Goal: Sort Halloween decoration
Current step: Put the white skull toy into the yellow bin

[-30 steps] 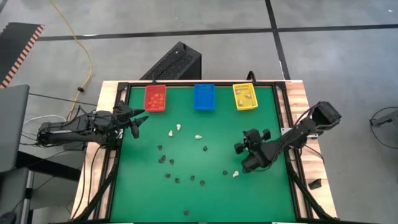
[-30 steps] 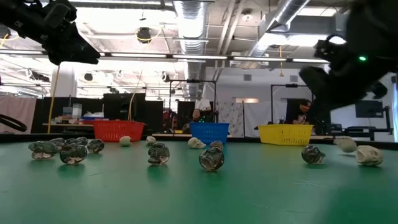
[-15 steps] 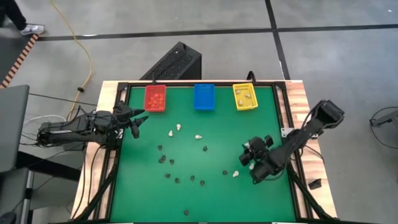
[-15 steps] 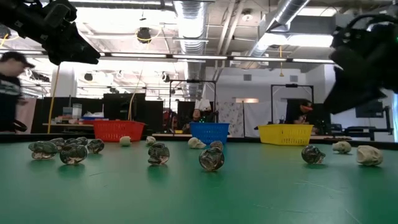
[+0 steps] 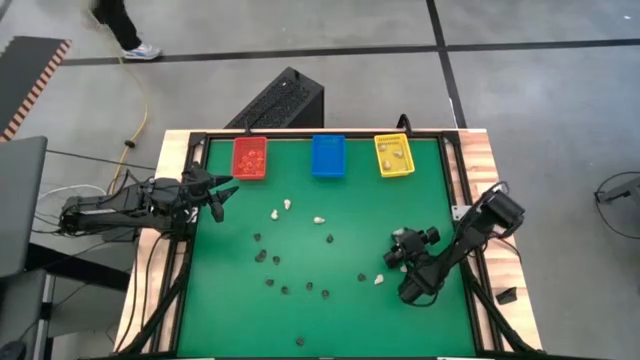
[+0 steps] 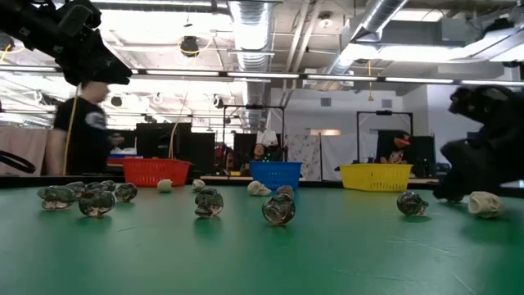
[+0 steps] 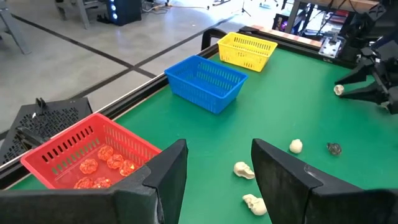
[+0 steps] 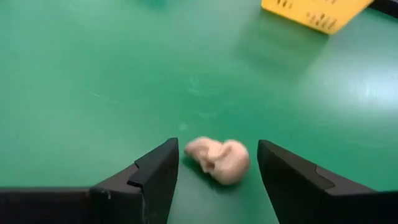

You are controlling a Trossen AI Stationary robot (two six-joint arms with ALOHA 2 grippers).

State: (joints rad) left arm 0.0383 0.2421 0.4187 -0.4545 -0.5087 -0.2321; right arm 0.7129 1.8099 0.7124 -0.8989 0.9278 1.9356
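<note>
Your right gripper has dropped low over the near right part of the green table in the last second, and its jaws have gone from closed to spread wide. A cream-white trinket lies on the mat between the two fingers, touching neither as far as you can see. Nothing is held yet. In the high view that trinket sits just left of the gripper.

That puts you at the start of a pick: the approach is made and the closing is left to do. The piece is small and rounded, so it will likely roll if one finger reaches it first; centre before you squeeze.

The yellow bin at the far right already holds cream pieces, so that looks like its destination. The red bin holds orange-brown ones; the blue bin looks empty from above.

Many black trinkets and a few cream ones lie scattered mid-table, so most of the sorting remains.

Your left gripper waits at the far left edge near the red bin, jaws apart and empty.
</note>
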